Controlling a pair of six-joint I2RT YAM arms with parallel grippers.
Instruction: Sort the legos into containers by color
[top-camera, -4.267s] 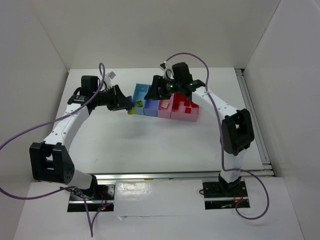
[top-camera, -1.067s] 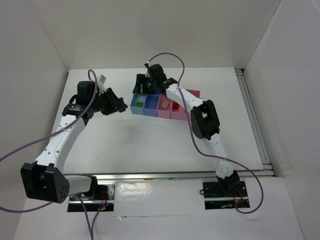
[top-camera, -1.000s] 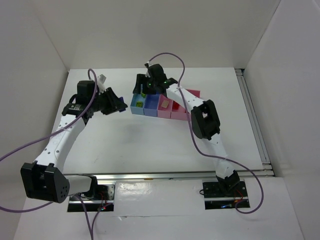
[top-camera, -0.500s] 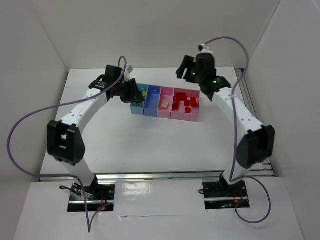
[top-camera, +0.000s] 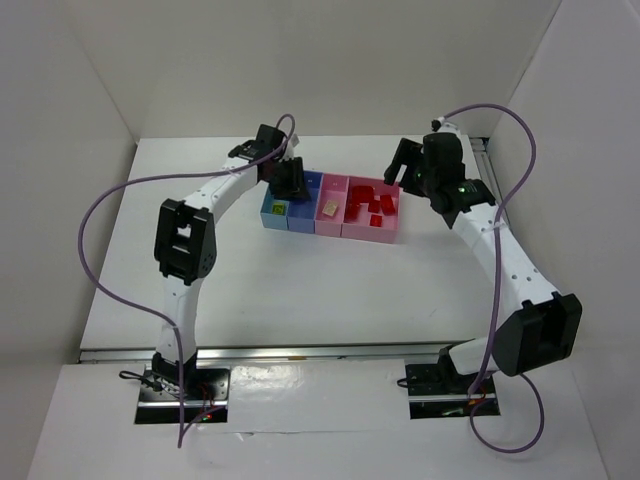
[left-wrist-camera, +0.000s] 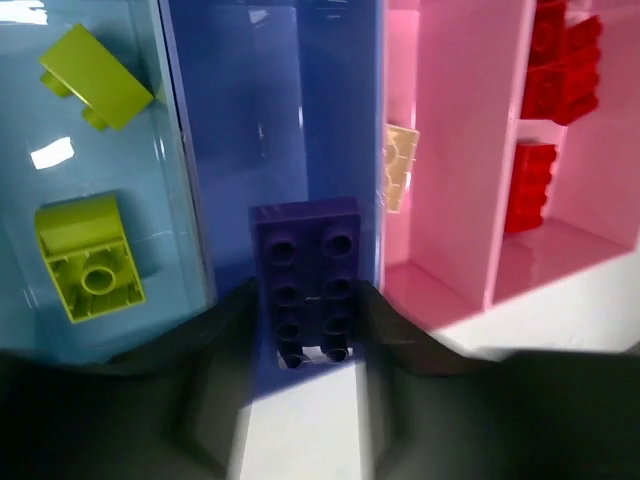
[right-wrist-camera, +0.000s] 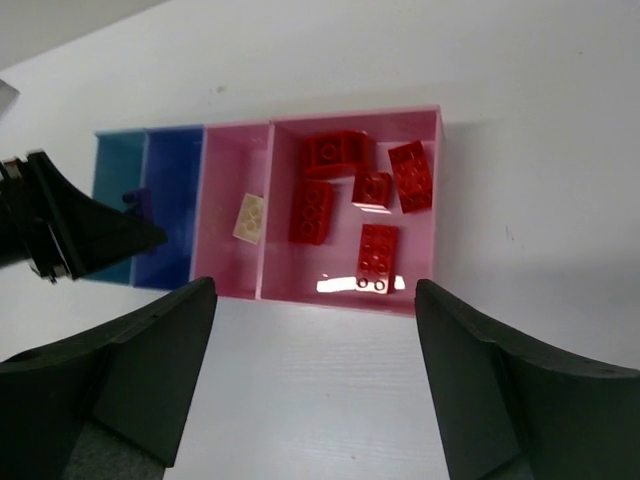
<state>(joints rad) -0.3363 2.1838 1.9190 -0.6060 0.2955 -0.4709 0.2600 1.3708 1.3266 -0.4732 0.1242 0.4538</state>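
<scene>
The containers are a joined row: light blue bin (top-camera: 272, 212), darker blue bin (top-camera: 303, 208), pink bin (top-camera: 331, 194) and wider pink bin (top-camera: 390, 222). My left gripper (top-camera: 292, 184) is over the darker blue bin (left-wrist-camera: 270, 110), opening to let go of a purple-blue lego (left-wrist-camera: 305, 270). Two yellow-green legos (left-wrist-camera: 92, 75) (left-wrist-camera: 90, 262) lie in the light blue bin (left-wrist-camera: 60, 170). A whitish lego (right-wrist-camera: 248, 217) lies in the pink bin (right-wrist-camera: 232, 270). Several red legos (right-wrist-camera: 372, 250) lie in the wider pink bin (right-wrist-camera: 430, 215). My right gripper (top-camera: 399, 170) is open and empty (right-wrist-camera: 315, 300), above and right of the row.
The white table (top-camera: 300, 290) is walled by white panels behind and at both sides. A metal rail (top-camera: 505, 230) runs along the right edge. My left arm's purple cable (top-camera: 110, 200) loops over the left side of the table.
My left gripper has moved right from the light blue bin to over the darker blue bin with the purple-blue lego. My right gripper has drawn back right and slightly nearer.
</scene>
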